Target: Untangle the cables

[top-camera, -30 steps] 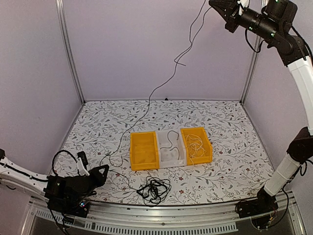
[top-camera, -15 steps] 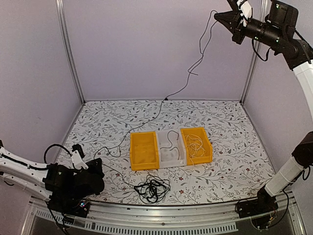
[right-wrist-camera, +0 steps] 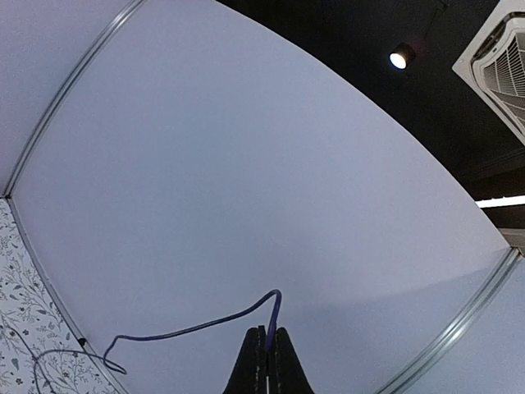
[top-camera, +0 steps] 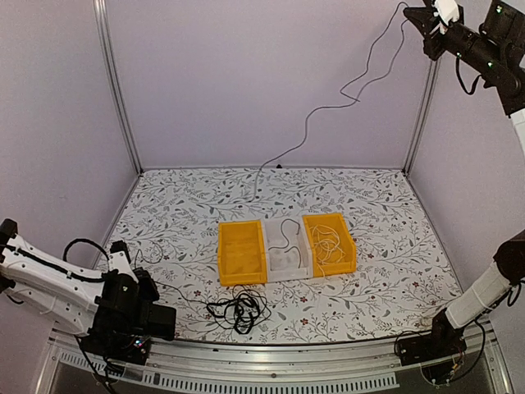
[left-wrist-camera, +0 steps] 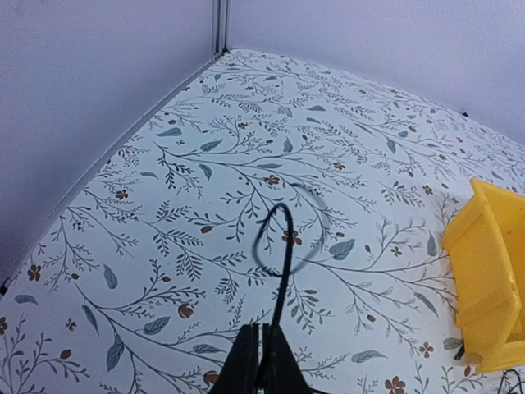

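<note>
While the knot is not yet undone, the step in hand looks like drawing one strand out of the black cable tangle [top-camera: 238, 309], which lies just inside the near edge of the worktop, a little left of its middle. The right gripper [right-wrist-camera: 267, 355] is raised high above the far-right corner, its jaws pressed together on a thin dark cable [right-wrist-camera: 276, 305]. In the overhead view that strand slants down and leftward, with a kink partway, and meets the top near the middle of the far edge. Its long axis therefore runs from high at the far right to low at the far centre. Beyond that point its course over the leaf-patterned worktop [top-camera: 394, 213] is too faint to follow.

The left gripper [left-wrist-camera: 262, 353] sits low at the near-left corner, pointing towards the far-left corner. Its jaws are closed on a black cable loop [left-wrist-camera: 275, 238] that arches just ahead of the fingers. Whether both grippers hold the same cable I cannot tell.

The next move probably calls for more separation between the two grips, so the slack pays out of the tangle without dragging it. The risk I judge is the snarl tightening, or catching the left yellow bin [top-camera: 242, 252] at the centre.
</note>
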Tool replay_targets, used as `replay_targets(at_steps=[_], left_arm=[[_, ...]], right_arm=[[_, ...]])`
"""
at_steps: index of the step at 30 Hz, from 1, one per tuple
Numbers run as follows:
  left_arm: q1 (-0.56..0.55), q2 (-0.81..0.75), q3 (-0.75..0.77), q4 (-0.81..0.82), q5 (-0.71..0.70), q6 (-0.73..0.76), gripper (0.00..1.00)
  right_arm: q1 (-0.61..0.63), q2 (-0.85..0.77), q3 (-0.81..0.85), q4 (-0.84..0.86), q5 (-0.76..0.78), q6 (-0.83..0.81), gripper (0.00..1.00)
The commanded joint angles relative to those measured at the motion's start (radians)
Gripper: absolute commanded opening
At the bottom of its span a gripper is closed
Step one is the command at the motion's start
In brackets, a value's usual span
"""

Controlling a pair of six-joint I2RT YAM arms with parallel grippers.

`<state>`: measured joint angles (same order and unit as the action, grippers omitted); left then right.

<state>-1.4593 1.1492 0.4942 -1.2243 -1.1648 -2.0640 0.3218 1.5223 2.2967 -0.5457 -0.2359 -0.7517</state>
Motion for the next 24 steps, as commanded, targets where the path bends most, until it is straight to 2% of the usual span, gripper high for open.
replay_targets(at_steps=[1,4,6,7,8,10,11,14,20,24], left_arm=[[-0.01,-0.024,0.006,-0.03,-0.01,-0.292,0.0],[-0.01,-0.079,-0.014,0.072,-0.015,-0.129,0.0],[-0.008,-0.123,-0.015,0.32,-0.042,0.189,0.0],[-0.008,-0.144,-0.017,0.462,-0.044,0.467,0.0],[-0.008,-0.166,-0.026,0.588,-0.039,0.636,0.0],[-0.007,-0.194,-0.049,0.803,-0.015,0.878,0.0],[-0.007,-0.203,-0.063,0.884,0.003,0.952,0.0],[-0.001,-0.194,-0.095,1.013,0.067,1.05,0.0],[0.006,-0.051,-0.077,1.006,0.159,0.968,0.0],[0.008,0.088,-0.059,1.099,0.243,0.989,0.0]], right_arm=[[-0.081,-0.012,0.018,0.121,0.062,0.039,0.0],[-0.11,-0.005,0.028,0.145,0.052,0.077,0.0],[-0.111,-0.004,0.023,0.131,0.004,0.08,0.0],[-0.11,-0.004,0.024,0.118,-0.015,0.083,0.0],[-0.111,0.0,0.024,0.112,-0.037,0.094,0.0],[-0.111,0.005,0.022,0.104,-0.057,0.113,0.0],[-0.111,0.006,0.018,0.104,-0.065,0.118,0.0],[-0.11,0.006,-0.014,0.109,-0.088,0.13,0.0],[-0.111,0.016,-0.021,0.108,-0.152,0.176,0.0],[-0.111,0.033,-0.001,0.117,-0.203,0.242,0.0]])
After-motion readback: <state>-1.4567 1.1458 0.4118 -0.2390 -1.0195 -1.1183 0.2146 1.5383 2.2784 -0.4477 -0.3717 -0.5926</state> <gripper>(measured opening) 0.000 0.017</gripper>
